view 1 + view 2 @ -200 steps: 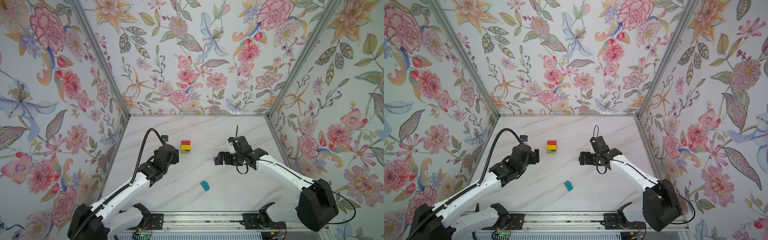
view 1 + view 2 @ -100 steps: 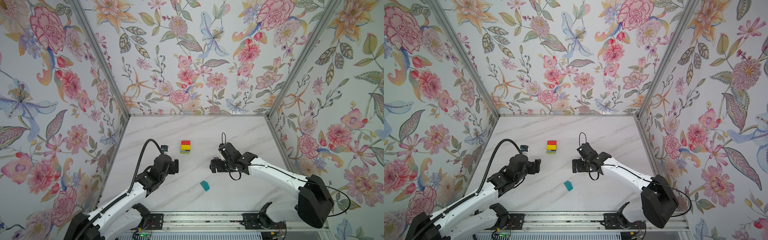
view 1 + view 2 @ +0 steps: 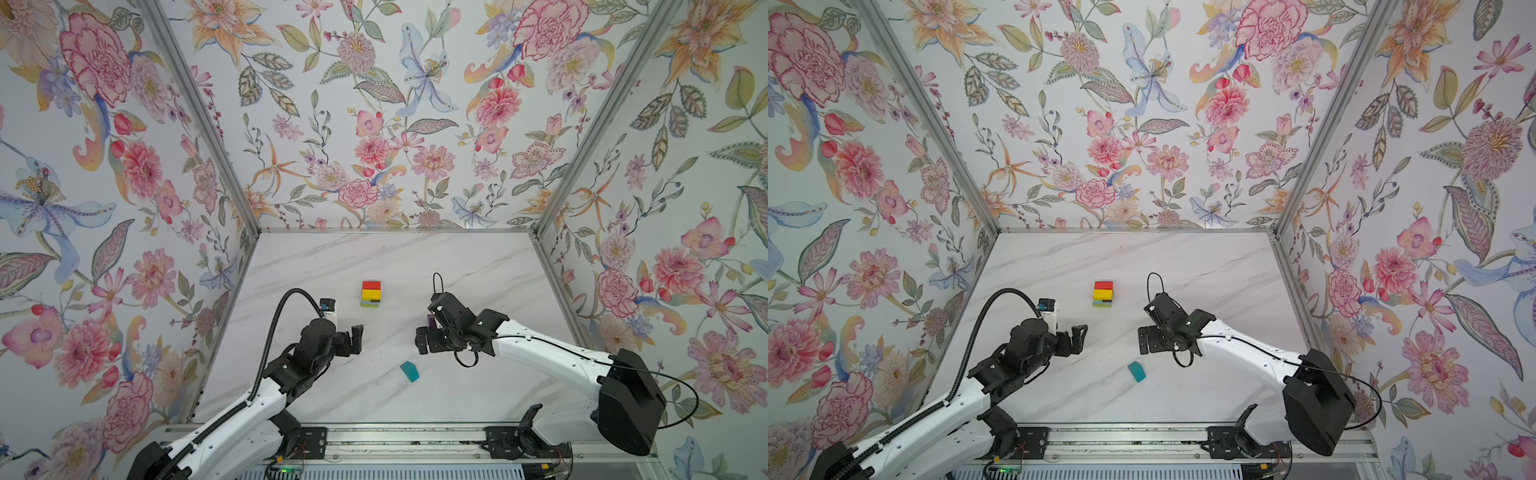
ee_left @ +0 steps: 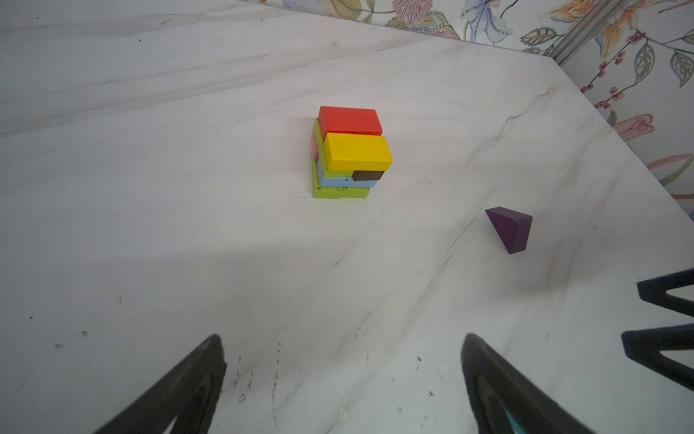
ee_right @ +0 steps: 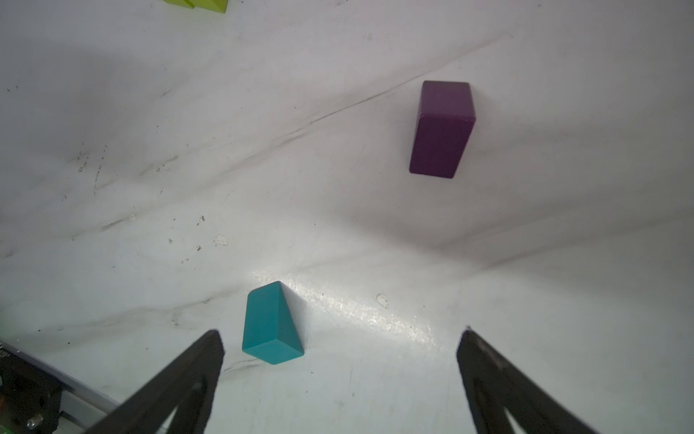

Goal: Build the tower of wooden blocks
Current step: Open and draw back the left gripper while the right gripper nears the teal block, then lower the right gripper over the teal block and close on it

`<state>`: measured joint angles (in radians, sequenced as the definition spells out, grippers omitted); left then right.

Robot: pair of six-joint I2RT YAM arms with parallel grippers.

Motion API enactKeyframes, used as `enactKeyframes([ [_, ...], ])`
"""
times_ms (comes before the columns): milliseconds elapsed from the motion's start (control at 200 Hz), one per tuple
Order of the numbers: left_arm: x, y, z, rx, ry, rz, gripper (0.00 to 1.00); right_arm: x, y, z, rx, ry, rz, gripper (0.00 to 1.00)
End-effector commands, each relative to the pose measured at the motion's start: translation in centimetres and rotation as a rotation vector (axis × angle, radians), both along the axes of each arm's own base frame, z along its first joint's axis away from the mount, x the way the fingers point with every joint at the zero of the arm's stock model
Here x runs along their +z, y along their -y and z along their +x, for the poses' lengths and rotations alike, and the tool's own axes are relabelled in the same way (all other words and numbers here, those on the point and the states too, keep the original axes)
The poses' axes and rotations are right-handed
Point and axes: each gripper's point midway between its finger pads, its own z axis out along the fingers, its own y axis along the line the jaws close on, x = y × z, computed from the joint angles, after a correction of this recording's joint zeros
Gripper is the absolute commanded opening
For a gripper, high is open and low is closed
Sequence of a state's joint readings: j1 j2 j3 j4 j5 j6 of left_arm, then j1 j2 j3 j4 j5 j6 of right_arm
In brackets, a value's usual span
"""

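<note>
You had the left gripper and the right gripper each with jaws wide apart and empty, the tower, topped in red and yellow, standing mid-way back on the table between them, and the teal block and purple block lying loose near the right gripper.

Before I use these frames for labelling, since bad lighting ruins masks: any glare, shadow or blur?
Right wrist view: glare on the table beside the teal block, soft shadow near the purple block. Left wrist view: tower sharp, left gripper slightly soft. Both top views: evenly lit, sharp.
</note>
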<state>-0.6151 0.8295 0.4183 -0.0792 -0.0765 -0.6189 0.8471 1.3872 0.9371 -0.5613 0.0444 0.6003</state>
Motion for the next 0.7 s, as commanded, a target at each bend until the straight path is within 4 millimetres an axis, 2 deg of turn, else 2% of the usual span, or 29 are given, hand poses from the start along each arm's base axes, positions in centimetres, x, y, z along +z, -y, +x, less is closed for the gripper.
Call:
enactKeyframes([
  [0,0.5,0.2,-0.1,-0.007,0.013,-0.041,0.99,-0.1,0.2,-0.8,-0.009,-0.003,-0.021,0.99],
  [455,0.4,-1.6,-0.7,0.061,0.025,-0.029,0.99,-2.9,-2.2,-5.2,0.083,-0.037,-0.084,0.98],
  [535,0.6,-2.0,-0.8,0.077,0.029,-0.030,0.99,-3.5,-2.6,-6.0,0.101,-0.045,-0.092,0.92],
  [696,1.2,-3.0,-1.2,0.119,0.050,-0.042,0.99,-5.4,-3.4,-7.3,0.129,-0.076,-0.089,0.72],
])
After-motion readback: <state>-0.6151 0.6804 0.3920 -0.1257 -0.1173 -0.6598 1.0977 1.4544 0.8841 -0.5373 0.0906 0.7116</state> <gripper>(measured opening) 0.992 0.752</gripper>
